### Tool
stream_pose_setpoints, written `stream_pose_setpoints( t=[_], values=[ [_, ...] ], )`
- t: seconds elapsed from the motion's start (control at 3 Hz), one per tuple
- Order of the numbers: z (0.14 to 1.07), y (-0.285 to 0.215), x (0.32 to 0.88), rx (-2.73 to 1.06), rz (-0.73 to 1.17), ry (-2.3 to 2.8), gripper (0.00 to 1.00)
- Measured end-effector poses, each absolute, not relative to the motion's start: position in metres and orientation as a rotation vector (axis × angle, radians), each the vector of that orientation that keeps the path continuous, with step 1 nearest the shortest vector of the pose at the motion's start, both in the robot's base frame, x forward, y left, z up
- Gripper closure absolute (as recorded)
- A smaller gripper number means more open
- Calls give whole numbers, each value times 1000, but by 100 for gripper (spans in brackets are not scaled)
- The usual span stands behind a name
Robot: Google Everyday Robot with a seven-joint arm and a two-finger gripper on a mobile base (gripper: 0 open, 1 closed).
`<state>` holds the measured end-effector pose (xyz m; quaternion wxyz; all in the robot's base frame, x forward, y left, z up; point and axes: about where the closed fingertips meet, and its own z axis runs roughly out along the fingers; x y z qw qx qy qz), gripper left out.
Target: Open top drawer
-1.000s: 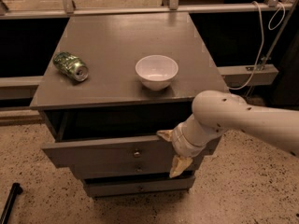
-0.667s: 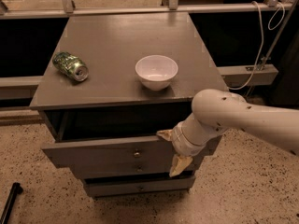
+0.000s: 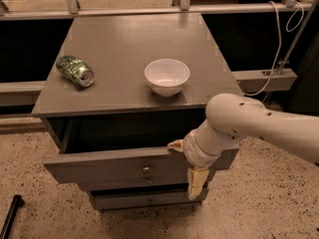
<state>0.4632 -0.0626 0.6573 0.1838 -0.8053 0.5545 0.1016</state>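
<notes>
The top drawer [image 3: 99,167] of the grey cabinet is pulled out, and a dark gap shows under the cabinet top. Its small round metal knob [image 3: 146,169] sits at the middle of the flat front. My gripper [image 3: 187,164] is at the right part of the drawer front, on the end of the white arm [image 3: 249,123]. One cream finger [image 3: 175,145] lies at the front's top edge, and the other [image 3: 197,182] hangs down in front of it. The fingers stand apart and hold nothing.
A white bowl [image 3: 167,75] and a green can [image 3: 75,70] lying on its side rest on the cabinet top [image 3: 129,39]. Two lower drawers [image 3: 144,200] sit below. A white cable [image 3: 279,49] hangs at the right. A black rod [image 3: 11,215] lies on the speckled floor at the left.
</notes>
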Motion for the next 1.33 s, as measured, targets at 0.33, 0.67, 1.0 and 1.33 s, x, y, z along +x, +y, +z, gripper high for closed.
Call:
stream_pose_setpoints(
  t=[0.33,0.67,1.0,1.33],
  values=[
    [657,-63,463,-2270,286,1564,0],
    [662,-67,468,-2237,249,1605,0],
    [668,-69,475,-2220,189,1648,0],
    [656,-65,483,-2259,190,1699,0]
  ],
)
